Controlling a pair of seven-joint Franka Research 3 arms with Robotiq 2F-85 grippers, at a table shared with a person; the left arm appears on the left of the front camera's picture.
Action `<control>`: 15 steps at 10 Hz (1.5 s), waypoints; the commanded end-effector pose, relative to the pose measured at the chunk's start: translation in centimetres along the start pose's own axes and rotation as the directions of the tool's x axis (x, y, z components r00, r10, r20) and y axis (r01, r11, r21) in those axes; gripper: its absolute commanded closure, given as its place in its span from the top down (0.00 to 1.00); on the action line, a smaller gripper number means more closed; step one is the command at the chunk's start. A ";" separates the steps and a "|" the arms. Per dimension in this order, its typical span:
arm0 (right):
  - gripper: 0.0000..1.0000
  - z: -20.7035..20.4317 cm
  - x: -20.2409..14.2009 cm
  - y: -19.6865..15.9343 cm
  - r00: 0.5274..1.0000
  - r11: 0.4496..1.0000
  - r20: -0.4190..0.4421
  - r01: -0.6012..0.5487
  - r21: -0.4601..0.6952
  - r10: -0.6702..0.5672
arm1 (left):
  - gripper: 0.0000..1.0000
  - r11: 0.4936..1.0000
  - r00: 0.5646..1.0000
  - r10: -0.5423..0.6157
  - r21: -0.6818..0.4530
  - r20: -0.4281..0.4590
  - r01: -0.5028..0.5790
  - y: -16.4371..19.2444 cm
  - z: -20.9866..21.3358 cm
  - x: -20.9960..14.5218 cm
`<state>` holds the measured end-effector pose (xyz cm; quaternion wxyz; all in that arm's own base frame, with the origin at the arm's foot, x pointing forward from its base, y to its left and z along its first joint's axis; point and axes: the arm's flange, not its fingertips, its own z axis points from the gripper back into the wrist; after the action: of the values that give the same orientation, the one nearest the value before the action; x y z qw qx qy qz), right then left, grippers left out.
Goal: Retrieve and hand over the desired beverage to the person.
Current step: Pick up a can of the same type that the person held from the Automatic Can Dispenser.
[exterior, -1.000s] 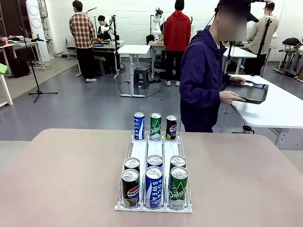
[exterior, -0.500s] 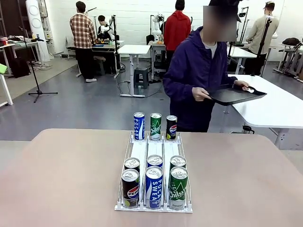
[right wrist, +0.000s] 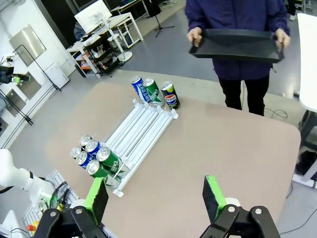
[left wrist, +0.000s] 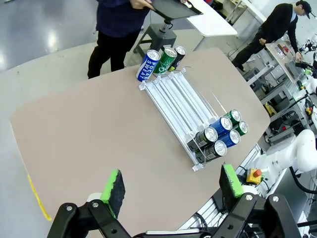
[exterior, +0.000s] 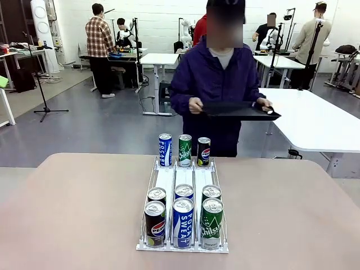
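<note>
Grey glossy floor (exterior: 101, 129), white back wall (exterior: 157, 22), white tables (exterior: 320, 124) beyond; black tripod stand (exterior: 40, 84) at left, stool (exterior: 167, 90) mid-room.

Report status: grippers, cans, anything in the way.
Left gripper open, right gripper open, both above the table. Nine cans on the rack, none picked. Person stands at far edge holding black tray; path unobstructed.

Bright, even indoor light, soft shadows; wrist views bend at edges, all sharp.
</note>
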<state>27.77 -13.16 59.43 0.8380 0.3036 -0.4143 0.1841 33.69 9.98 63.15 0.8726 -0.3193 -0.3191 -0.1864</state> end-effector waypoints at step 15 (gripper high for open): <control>1.00 -0.2 0.2 -0.1 1.000 1.000 0.006 -0.008 0.022 0.008 | 1.00 1.000 1.000 -0.020 -0.018 0.009 0.021 0.2 0.1 0.1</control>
<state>27.77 -13.16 59.43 0.8380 0.3035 -0.4144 0.1844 33.68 9.99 63.15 0.8726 -0.3193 -0.3190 -0.1866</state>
